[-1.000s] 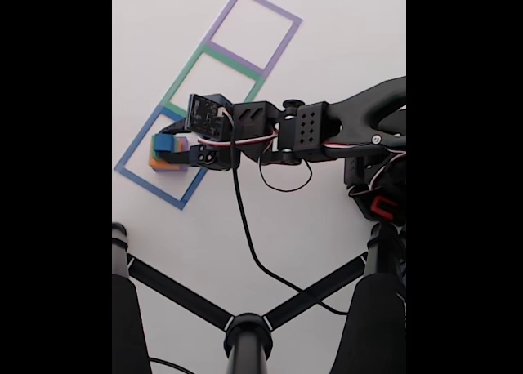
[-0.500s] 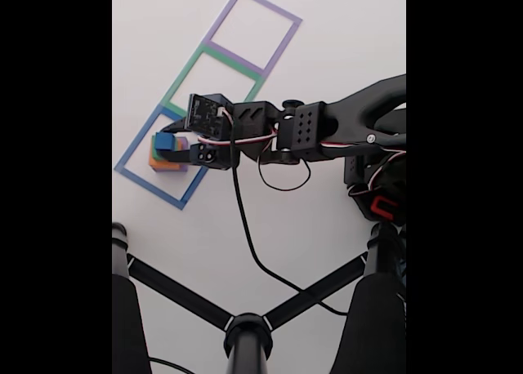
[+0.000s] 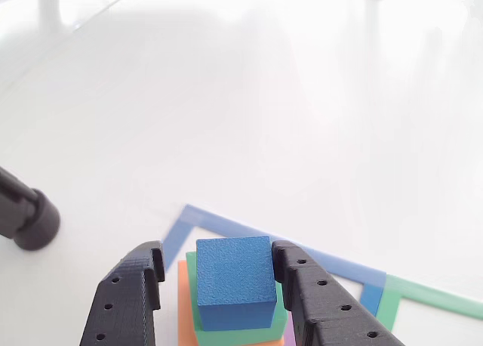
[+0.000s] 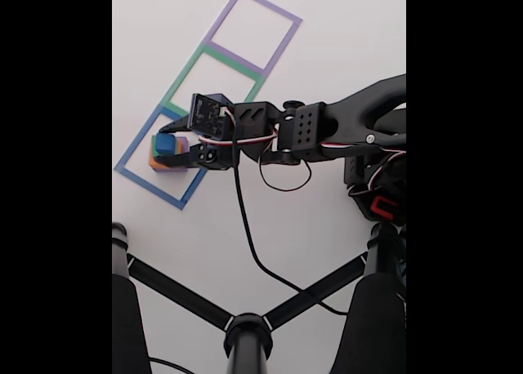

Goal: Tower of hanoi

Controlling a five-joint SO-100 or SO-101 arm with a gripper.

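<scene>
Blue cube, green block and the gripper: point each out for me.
blue cube (image 3: 234, 279): other view, its top face.
green block (image 3: 278, 322): other view, right edge showing under the cube.
gripper (image 3: 218, 274): other view, midway between the black fingertips flanking the cube.

Bright, even light — whites close to washing out.

In the other view the white table (image 3: 302, 119) glares, with a soft grey shadow band across the top left; the far edge goes soft while the blue cube (image 3: 234, 282) stays sharp. The fixed view is narrow between black side bars, its dark arm (image 4: 327, 129) showing little detail.
</scene>
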